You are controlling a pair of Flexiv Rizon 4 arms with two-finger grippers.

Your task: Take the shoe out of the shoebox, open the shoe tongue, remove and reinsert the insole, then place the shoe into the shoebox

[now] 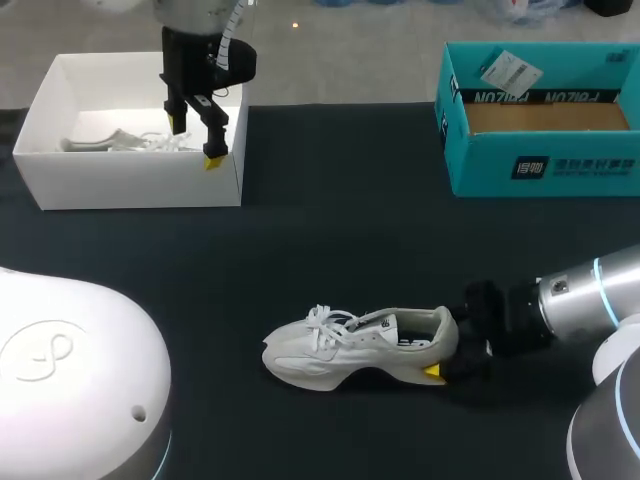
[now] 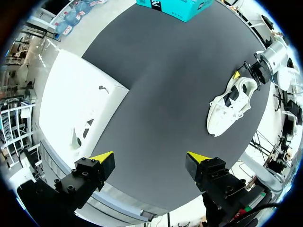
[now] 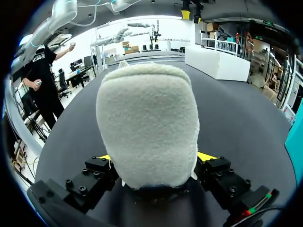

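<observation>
Head view: an off-white shoe (image 1: 350,345) is seen standing on its sole on the dark table (image 1: 330,240), well apart from both boxes. White laces are tied loosely over the tongue, a pale lining is visible inside the collar, and the toe is turned toward the left arm's side. The heel is held by the right gripper (image 1: 445,352), which comes in low from the right. In the right wrist view the heel's fuzzy, cream-coloured back is pinched between the two fingers, one pressed to each side, with only slivers of the yellow tips showing past it. The left gripper (image 1: 197,140) is held above the near right corner of the white shoebox (image 1: 130,185), fingers spread wide with nothing between them. A second shoe (image 1: 125,140), also pale, is seen lying inside that box. A teal box (image 1: 540,165) is set at the table's far right.
</observation>
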